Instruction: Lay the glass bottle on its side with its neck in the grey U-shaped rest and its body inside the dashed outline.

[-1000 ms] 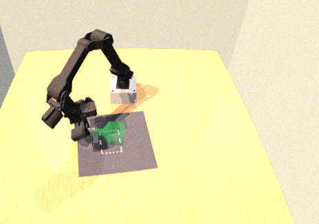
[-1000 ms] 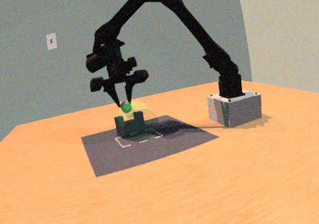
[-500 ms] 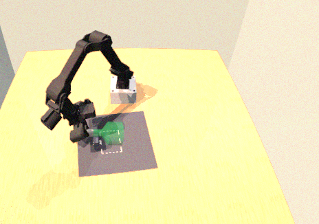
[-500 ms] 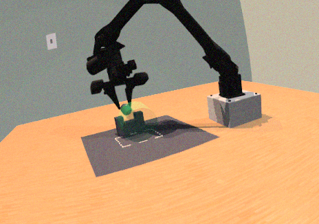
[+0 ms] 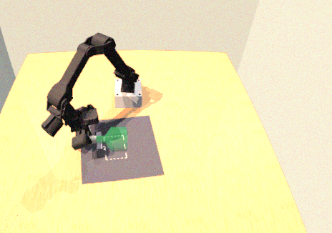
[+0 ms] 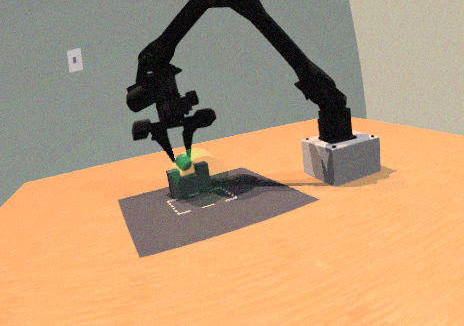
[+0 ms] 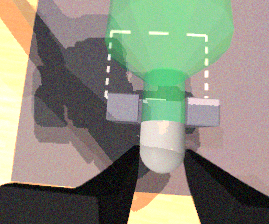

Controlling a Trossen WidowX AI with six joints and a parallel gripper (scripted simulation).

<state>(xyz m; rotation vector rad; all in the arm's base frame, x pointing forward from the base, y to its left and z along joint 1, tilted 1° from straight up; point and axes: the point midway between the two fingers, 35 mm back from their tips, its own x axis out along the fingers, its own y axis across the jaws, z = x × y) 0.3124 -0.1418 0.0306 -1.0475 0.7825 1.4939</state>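
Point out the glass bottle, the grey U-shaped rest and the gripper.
Glass bottle (image 5: pixel 118 139) (image 7: pixel 170 35): top and wrist views, on its green body.
Grey U-shaped rest (image 6: pixel 202 177) (image 7: pixel 203 114): exterior and wrist views, on one upright.
Gripper (image 6: pixel 182 160): exterior view, between the fingertips.

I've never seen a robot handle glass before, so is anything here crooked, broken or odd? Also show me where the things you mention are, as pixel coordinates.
Nothing looks broken. The green glass bottle (image 5: pixel 117 139) (image 7: pixel 170 35) lies sideways, its pale cap end between the gripper's fingers, which fits being laid down.
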